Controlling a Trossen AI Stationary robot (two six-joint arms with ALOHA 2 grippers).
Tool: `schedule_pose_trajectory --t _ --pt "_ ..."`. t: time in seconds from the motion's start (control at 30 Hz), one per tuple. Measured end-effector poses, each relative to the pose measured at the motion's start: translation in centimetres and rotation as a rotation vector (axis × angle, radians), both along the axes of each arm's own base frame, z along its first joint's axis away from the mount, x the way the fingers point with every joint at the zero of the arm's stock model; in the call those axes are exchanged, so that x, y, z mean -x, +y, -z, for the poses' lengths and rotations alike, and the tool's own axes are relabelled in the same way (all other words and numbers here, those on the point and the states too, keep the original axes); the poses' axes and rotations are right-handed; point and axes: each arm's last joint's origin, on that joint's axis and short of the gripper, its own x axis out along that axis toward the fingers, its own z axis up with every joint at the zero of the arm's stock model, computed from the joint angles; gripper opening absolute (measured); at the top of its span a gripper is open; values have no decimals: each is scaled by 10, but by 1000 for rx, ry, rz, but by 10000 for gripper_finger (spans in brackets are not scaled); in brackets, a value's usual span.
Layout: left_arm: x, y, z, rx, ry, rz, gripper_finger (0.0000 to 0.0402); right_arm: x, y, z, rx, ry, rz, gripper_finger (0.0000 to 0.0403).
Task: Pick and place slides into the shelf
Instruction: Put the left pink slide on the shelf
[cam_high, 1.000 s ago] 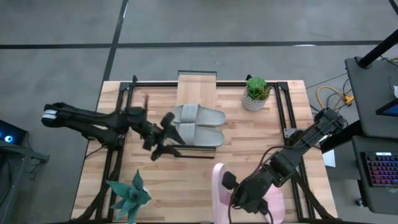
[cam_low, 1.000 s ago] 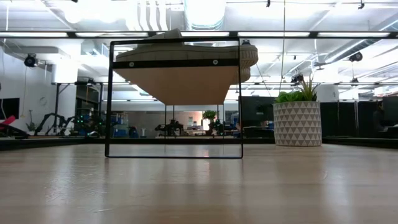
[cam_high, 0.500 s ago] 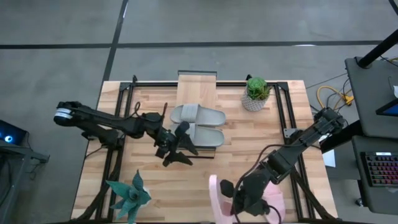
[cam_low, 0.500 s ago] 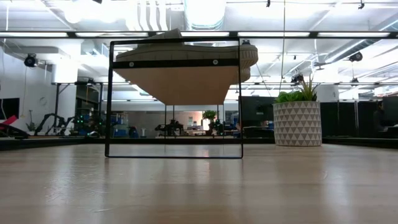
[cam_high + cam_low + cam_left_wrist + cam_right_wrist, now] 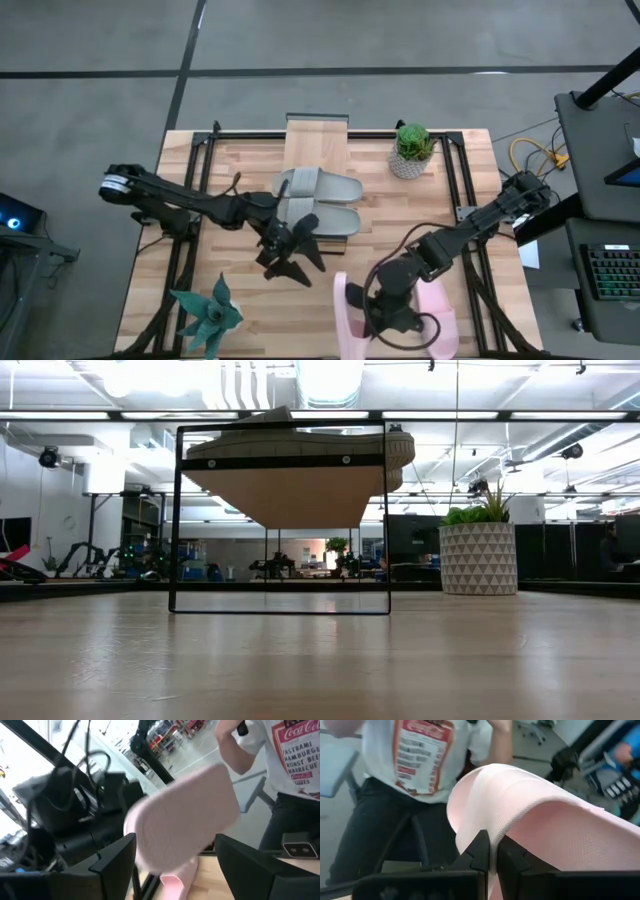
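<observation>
at the near edge of the table we see the right gripper (image 5: 372,312), its fingers (image 5: 481,851) pressed together on the strap of a pink slide (image 5: 346,308). this slide stands tilted on its side, and the second pink slide (image 5: 440,325) lies flat just beside it, partly under the right arm. in the right wrist view the strap of the held slide fills most of the picture, and behind it stands a person in a white printed shirt (image 5: 422,755) and dark trousers.

a little farther in, the left gripper (image 5: 292,256) hangs over the bare wood, between the pink slides and the shelf (image 5: 317,135). its fingers (image 5: 112,857) stand apart and hold nothing; between them the left wrist view shows the raised pink slide.

farther still, the grey slides (image 5: 320,201) lie side by side on top of the shelf, touching each other. in the low view they rest on its plank inside the black frame.

at the far side a potted plant (image 5: 411,150) stands right of the shelf. a second green plant (image 5: 208,315) is at the near left corner.
</observation>
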Motion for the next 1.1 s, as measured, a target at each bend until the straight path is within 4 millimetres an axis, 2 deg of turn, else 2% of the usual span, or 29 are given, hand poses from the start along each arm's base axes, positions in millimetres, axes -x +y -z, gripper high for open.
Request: schedule_pose_trajectory --t 0.23,0.43,0.8,1.0,1.1 --pt "-23 -5 1 -2 6 1 254 -4 3 5 -8 -15 -37 12" --pt "-37 -7 0 -2 15 4 254 -7 3 10 -22 40 -10 12" --pt "-36 -10 2 36 84 126 254 -10 -3 10 -26 41 0 12" --pt "-38 -9 -1 35 73 90 254 -12 -7 9 -45 28 -56 12" --pt "-40 -4 -2 35 68 0 254 -13 -8 8 -48 29 -52 12"
